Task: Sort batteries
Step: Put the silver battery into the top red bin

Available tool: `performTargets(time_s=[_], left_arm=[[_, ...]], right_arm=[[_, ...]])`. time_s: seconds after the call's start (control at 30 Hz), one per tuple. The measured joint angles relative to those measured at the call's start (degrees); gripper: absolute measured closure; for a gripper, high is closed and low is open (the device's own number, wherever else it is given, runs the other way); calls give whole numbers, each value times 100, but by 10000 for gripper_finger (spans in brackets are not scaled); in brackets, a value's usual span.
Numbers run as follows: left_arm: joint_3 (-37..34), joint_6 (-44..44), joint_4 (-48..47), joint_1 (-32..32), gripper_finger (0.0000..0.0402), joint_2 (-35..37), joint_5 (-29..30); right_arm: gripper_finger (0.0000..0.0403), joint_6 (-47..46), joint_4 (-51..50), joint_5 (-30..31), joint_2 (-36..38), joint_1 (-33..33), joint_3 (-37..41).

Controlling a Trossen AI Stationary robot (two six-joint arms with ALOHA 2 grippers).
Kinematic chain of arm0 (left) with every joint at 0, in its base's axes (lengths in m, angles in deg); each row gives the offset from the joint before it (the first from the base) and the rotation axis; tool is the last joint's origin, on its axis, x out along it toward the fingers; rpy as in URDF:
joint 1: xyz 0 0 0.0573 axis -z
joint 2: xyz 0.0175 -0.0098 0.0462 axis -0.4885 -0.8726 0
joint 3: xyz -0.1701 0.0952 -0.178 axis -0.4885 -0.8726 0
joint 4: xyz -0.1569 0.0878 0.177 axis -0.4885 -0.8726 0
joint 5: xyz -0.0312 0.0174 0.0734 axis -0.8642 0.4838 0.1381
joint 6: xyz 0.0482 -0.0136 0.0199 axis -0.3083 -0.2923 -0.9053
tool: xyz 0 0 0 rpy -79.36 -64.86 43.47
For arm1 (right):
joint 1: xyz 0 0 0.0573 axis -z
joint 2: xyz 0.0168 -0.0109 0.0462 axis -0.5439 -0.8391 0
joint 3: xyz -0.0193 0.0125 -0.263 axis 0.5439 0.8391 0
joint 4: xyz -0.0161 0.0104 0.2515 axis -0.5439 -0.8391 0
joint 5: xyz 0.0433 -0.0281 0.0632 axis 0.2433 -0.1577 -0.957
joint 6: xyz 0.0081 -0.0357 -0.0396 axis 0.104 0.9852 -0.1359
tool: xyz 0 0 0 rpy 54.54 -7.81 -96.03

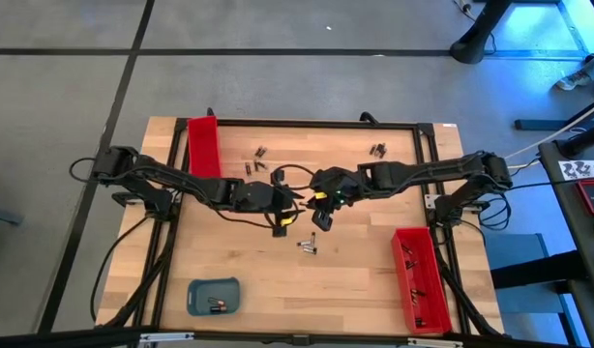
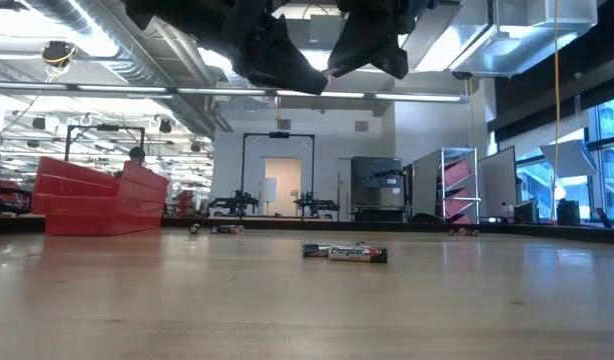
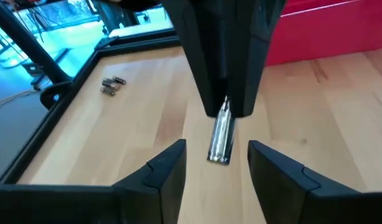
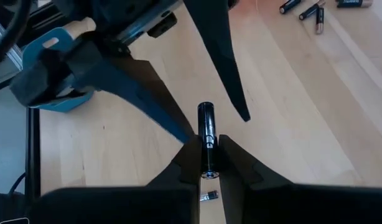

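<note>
I have both arms meeting over the middle of the wooden counter [image 1: 278, 280], well above its surface.

Far left: a long red tray [image 1: 203, 146] lies along the left edge. Near the front edge, left of centre, the small blue-grey tray [image 1: 215, 295] holds a couple of batteries.

Left tool [image 3: 216, 163]: fingers spread, a clear gap between them. It faces the right tool, and the gap lines up with the free end of a silvery battery [image 3: 221, 135]. Neither finger touches the cell in the left wrist view.

Centre: that same battery, seen as a dark cell [image 4: 206, 138] from the right wrist, is pinched between the narrow fingers of the right tool [image 4: 207, 167]. The cell sticks out past the fingertips toward the left tool.

On the counter below and just in front of the tools, a small group of batteries [image 1: 308, 246] lies loose; in the low view one printed cell [image 2: 345, 252] lies on its side. Two more small groups lie toward the back: one left of centre [image 1: 254, 160], one right of centre [image 1: 378, 151].

Far right: a second long red tray [image 1: 419, 277] lies along the right front edge, with small items inside that I cannot make out.
</note>
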Motion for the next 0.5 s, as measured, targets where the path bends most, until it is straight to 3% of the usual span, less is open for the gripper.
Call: performTargets(time_s=[0.5], left_arm=[[-4, 371, 431, 229, 366, -85, -19]], right_arm=[[372, 39, 11, -185, 2, -13, -1]])
